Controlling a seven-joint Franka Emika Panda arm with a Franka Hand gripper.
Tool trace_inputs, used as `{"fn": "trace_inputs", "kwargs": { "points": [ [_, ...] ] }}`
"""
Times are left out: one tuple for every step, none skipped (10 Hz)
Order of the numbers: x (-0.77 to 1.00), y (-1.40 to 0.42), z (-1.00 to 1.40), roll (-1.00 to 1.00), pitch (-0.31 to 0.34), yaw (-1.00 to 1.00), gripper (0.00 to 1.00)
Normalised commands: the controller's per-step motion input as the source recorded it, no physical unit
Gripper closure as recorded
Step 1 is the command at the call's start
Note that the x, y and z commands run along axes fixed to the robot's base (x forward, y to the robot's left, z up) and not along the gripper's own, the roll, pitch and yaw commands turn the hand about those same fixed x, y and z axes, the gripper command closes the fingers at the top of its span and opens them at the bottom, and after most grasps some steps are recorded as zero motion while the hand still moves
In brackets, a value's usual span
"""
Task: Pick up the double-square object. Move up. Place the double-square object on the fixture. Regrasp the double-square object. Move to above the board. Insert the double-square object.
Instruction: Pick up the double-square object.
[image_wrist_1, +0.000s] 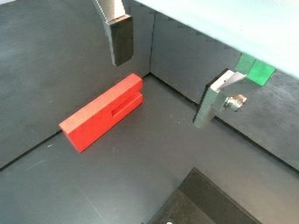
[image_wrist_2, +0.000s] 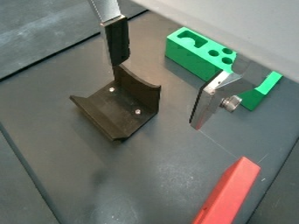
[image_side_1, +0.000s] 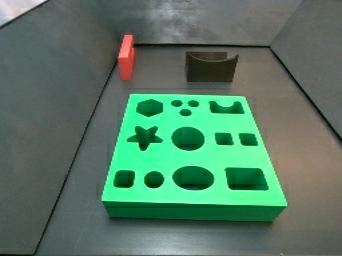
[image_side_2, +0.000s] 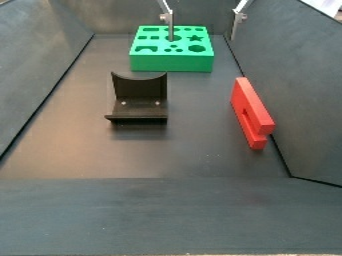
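The red double-square object (image_side_1: 126, 56) lies on the dark floor against a side wall, and also shows in the second side view (image_side_2: 250, 112) and both wrist views (image_wrist_1: 103, 112) (image_wrist_2: 232, 194). The dark fixture (image_side_1: 210, 65) stands on the floor beside it, beyond the green board (image_side_1: 190, 150). The fixture also shows in a side view (image_side_2: 136, 98) and a wrist view (image_wrist_2: 117, 107). My gripper (image_side_2: 203, 10) hangs high above the floor, open and empty, with nothing between its fingers (image_wrist_1: 121, 39). It is well clear of the red object.
Dark walls enclose the floor on several sides. The red object rests at the foot of one wall (image_side_2: 287, 70). The board also shows in a side view (image_side_2: 171, 48) and in one wrist view (image_wrist_2: 198, 54) (image_wrist_1: 256, 70).
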Motion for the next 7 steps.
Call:
{"fn": "trace_inputs", "kwargs": {
  "points": [
    [-0.21,0.15,-0.05,0.00,0.000,0.00,0.00],
    [-1.00,0.21,-0.28,0.08,-0.079,-0.01,0.00],
    [-0.96,0.46,-0.33,0.01,0.000,0.01,0.00],
    [-0.82,0.41,-0.52,0.11,-0.006,0.13,0.00],
    [-0.62,0.37,-0.64,0.17,-0.036,0.05,0.00],
    [-0.57,0.26,-0.73,0.22,-0.050,0.04,0.00],
    [-0.59,0.15,-0.84,0.23,-0.080,0.05,0.00]
  ]
}}
